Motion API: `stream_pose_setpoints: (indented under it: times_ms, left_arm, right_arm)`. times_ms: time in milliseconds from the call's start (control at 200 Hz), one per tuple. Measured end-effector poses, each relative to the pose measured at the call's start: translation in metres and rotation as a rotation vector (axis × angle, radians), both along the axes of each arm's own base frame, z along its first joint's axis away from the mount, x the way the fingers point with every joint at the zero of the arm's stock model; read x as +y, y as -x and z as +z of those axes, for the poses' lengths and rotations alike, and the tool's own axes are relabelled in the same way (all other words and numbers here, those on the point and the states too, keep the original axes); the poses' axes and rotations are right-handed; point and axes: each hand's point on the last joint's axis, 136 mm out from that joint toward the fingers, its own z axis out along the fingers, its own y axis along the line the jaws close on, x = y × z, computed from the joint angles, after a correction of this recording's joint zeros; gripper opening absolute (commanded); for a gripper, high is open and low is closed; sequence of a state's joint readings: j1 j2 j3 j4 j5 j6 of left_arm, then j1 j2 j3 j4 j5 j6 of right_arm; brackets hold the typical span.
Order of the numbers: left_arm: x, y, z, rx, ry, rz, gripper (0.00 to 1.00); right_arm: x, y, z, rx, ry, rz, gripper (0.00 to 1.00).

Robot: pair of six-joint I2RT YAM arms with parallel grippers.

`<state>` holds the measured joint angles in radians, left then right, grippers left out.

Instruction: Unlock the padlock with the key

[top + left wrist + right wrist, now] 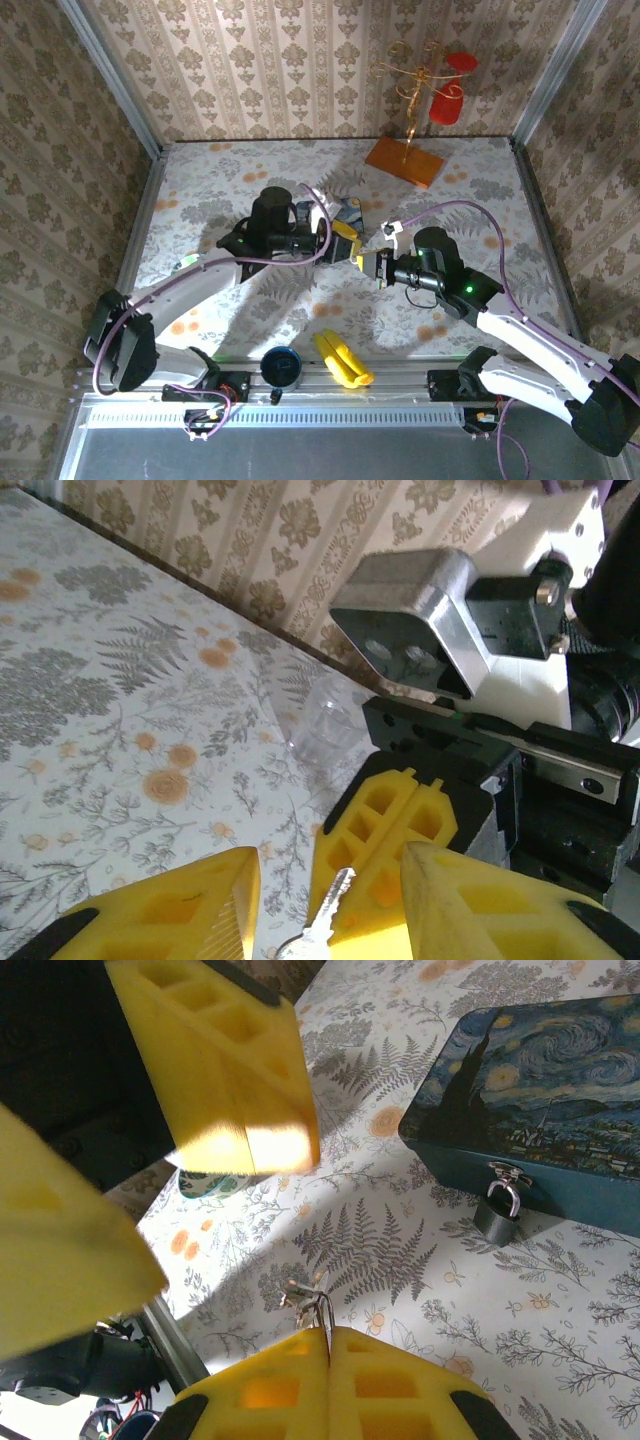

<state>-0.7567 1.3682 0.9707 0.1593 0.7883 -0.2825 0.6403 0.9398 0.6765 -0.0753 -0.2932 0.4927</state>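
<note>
Where fern-and-flower cloth covers bench (200, 180), damask-papered walls (300, 60) close left, back and right sides. Padlock (497, 1215) hangs from hasp at front of blue night-sky box (540, 1080), mid-bench. Right end effector (328, 1335) pinched together on key (335, 895). Left end effector (330, 870): fingers apart, either side of key blade. Banana (343, 360) at near edge.

One padlock (497, 1218), one key (333, 898), one blue box (540, 1070), one dark cup (282, 366) and one wire stand (405, 160).
</note>
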Motion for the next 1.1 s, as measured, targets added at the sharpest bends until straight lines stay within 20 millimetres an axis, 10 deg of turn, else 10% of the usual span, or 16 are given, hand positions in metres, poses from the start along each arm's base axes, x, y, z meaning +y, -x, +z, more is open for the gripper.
stream_pose_setpoints:
  times_ms: [695,1100]
  left_arm:
    - [-0.015,-0.004,-0.013,-0.051,-0.088,0.036,0.35]
    - [-0.012,-0.011,-0.023,-0.069,-0.137,0.084,0.06]
  right_arm:
    - [0.0,0.0,0.0,0.004,0.0,-0.001,0.0]
    - [-0.002,-0.001,0.0,0.0,0.002,-0.014,0.0]
